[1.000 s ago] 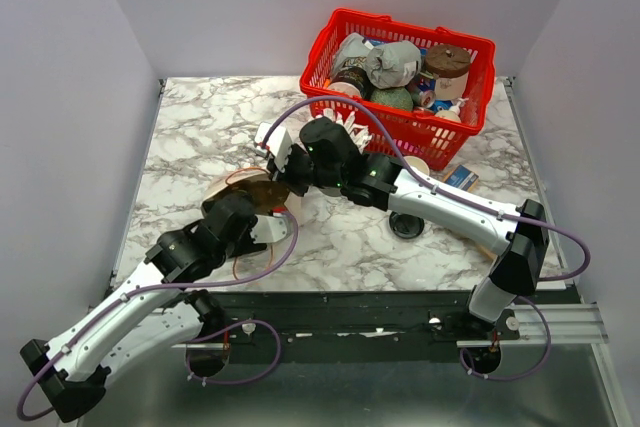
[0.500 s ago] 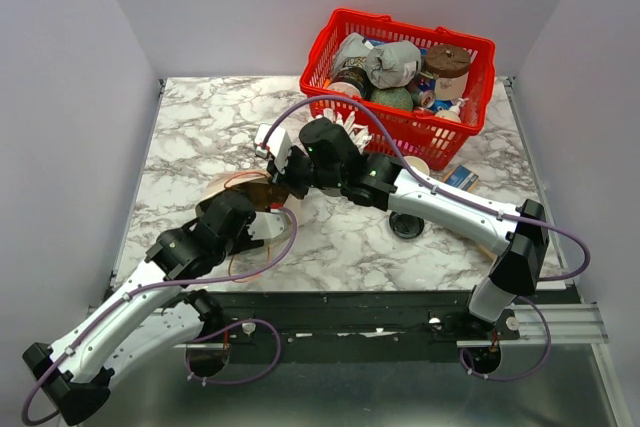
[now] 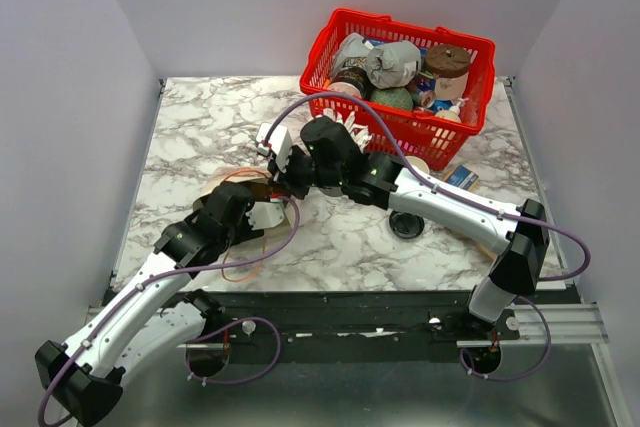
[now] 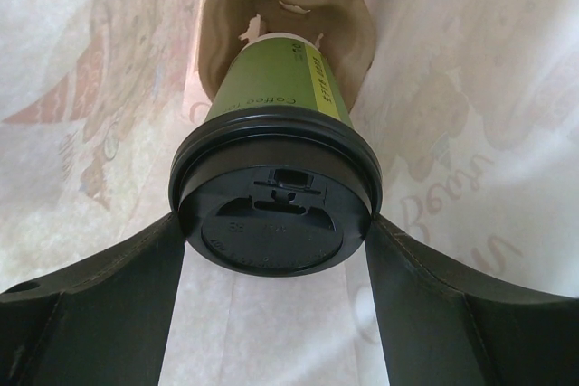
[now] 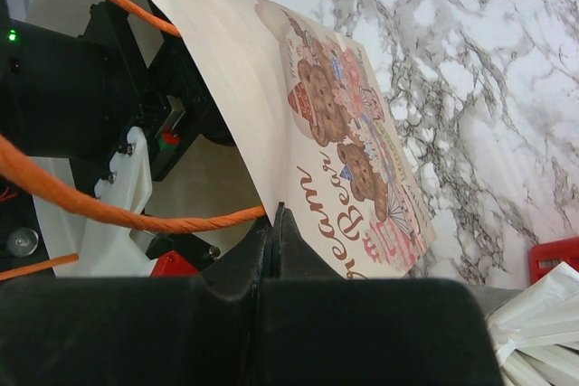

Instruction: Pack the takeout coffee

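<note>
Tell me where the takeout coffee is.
Left wrist view, centre: takeout coffee inside the paper bag, between the fingers of the left gripper, base at a cardboard carrier.

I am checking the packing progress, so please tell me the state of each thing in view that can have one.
takeout coffee: black lid on, inside the paper bag, base in the cardboard carrier.
paper bag: mouth held open.
left gripper: inside the bag, closed on the coffee's lid from both sides.
right gripper: shut, pinching the bag's edge.
red basket: filled with items.
</note>
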